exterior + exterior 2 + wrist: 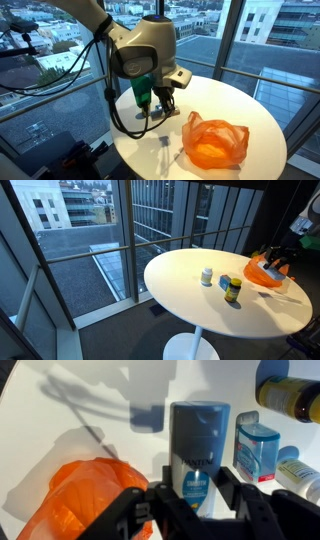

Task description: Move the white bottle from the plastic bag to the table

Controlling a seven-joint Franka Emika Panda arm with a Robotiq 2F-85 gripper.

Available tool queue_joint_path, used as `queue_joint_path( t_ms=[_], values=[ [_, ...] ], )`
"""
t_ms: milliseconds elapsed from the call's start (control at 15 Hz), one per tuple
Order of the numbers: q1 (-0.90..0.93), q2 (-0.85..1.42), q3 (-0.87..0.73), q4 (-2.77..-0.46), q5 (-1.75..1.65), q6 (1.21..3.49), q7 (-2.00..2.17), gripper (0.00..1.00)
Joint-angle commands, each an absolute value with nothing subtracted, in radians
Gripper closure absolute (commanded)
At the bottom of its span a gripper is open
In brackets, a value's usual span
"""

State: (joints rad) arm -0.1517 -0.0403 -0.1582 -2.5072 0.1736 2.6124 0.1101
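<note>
Round white table [240, 105] carries the orange plastic bag [215, 141], set apart from the arm. White bottle [197, 445] is already out of the bag and looks lifted off the tabletop. Gripper [196, 484] jaws look clamped on its 2 sides. Step in hand: placement. Next move: lower it upright onto bare table, clear of the blue-white container [257, 445] just beside it, then release.

The wrist view shows 3 bottles, namely 1 grey-blue bottle [197, 455], 1 amber bottle [290, 398] and 1 white bottle [300, 475], plus 1 blue-and-white container, 1 orange plastic bag [85, 500] and 1 table [190, 305].
</note>
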Motion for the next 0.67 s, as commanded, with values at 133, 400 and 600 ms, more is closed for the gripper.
queue_joint_path(
  t_ms=[133,400,600],
  values=[
    [-0.153,-0.038,-0.157,-2.507,0.172,2.61,0.112,0.51],
    [-0.139,-0.009,-0.144,-2.505,0.19,2.646,0.095,0.76],
    [-0.121,0.034,-0.122,-2.498,0.211,2.692,0.083,0.76]
  ],
)
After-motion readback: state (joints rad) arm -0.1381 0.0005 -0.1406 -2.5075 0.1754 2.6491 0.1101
